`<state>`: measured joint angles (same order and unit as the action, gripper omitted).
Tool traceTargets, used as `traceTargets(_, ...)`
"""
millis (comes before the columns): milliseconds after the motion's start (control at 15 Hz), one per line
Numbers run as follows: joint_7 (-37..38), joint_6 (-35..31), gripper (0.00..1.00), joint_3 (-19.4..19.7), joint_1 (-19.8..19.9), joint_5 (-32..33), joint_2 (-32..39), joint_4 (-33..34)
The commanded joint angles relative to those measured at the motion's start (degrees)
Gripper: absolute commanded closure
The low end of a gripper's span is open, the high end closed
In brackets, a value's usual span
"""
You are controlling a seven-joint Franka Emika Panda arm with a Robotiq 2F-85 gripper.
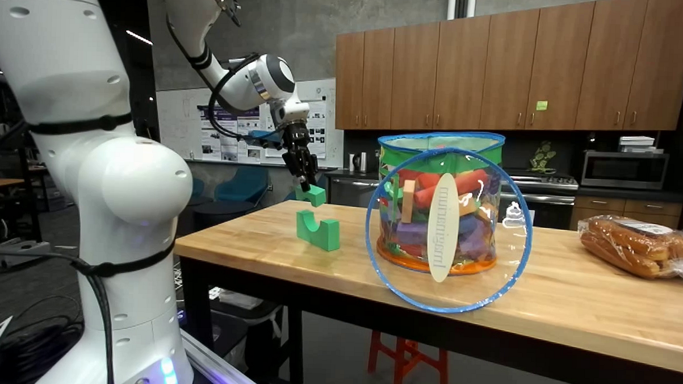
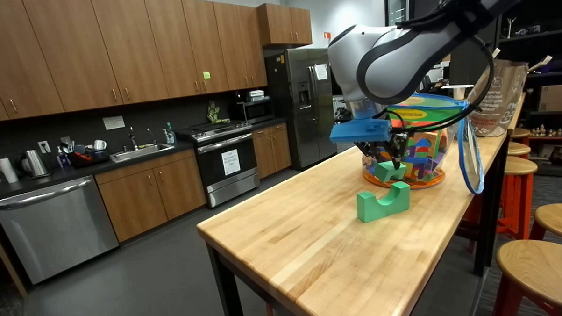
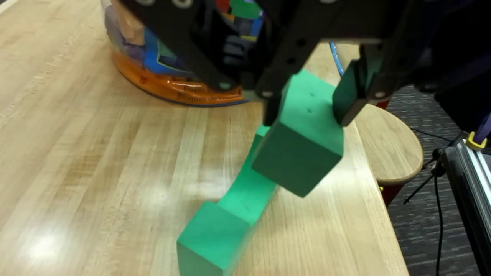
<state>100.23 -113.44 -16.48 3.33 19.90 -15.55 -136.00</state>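
Jaws clamped on green block [image 3: 303, 134], clear of notched block [image 3: 245, 195].
Go slow; bumping could twist the grip.

We see two plain green notched foam blocks [image 1: 320, 237], one near an edge of the streaked blond wooden worktop [image 2: 303, 251]. We find the clear plastic tub [image 1: 389, 158] blue-rimmed, orange-based.
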Motion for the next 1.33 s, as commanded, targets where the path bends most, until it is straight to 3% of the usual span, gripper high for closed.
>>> traceTargets(0, 4.0, 2.1, 0.85, 1.1, -1.6, 3.3, 4.8, 4.5)
traceTargets(467, 4.6, 2.8, 0.85, 3.9, -3.2, 6.8, 9.4, 9.8)
traceTargets(600, 4.4, 2.7, 0.34, 4.6, -3.7, 7.1, 9.7, 10.5)
traceTargets(733, 3.9, 2.0, 0.32, 5.4, -4.1, 6.9, 9.1, 10.4)
traceTargets(1067, -2.9, -0.9, 0.02, 7.7, -4.2, 6.7, 4.4, 10.8)
traceTargets(1267, -11.2, -3.4, 0.00, 9.6, -3.4, 6.0, 0.9, 11.9)
